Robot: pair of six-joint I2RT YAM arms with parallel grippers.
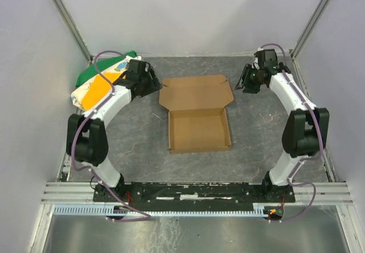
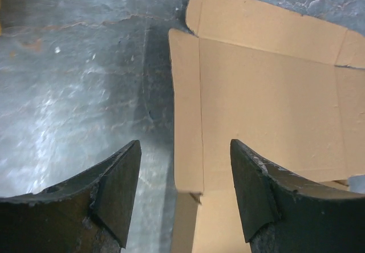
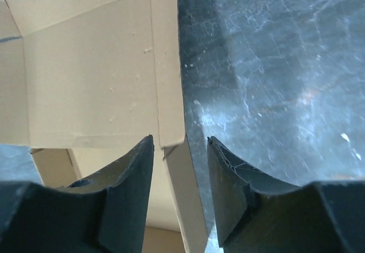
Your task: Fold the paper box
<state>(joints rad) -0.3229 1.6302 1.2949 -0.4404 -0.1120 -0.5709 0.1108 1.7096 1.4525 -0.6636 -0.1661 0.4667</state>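
The brown paper box (image 1: 197, 122) sits mid-table, its tray formed with walls up and its lid (image 1: 195, 92) lying open and flat toward the back. My left gripper (image 1: 153, 84) is open beside the lid's left edge; in the left wrist view the lid's left side flap (image 2: 187, 110) lies between the open fingers of the left gripper (image 2: 185, 193). My right gripper (image 1: 242, 85) is open beside the lid's right edge; in the right wrist view the lid's right flap (image 3: 167, 65) and the tray wall (image 3: 185, 196) lie between the fingers of the right gripper (image 3: 179, 190).
A green, yellow and white cloth bundle (image 1: 97, 82) lies at the back left, behind the left arm. White walls enclose the dark grey table (image 1: 256, 139) on three sides. A metal rail (image 1: 194, 191) runs along the near edge.
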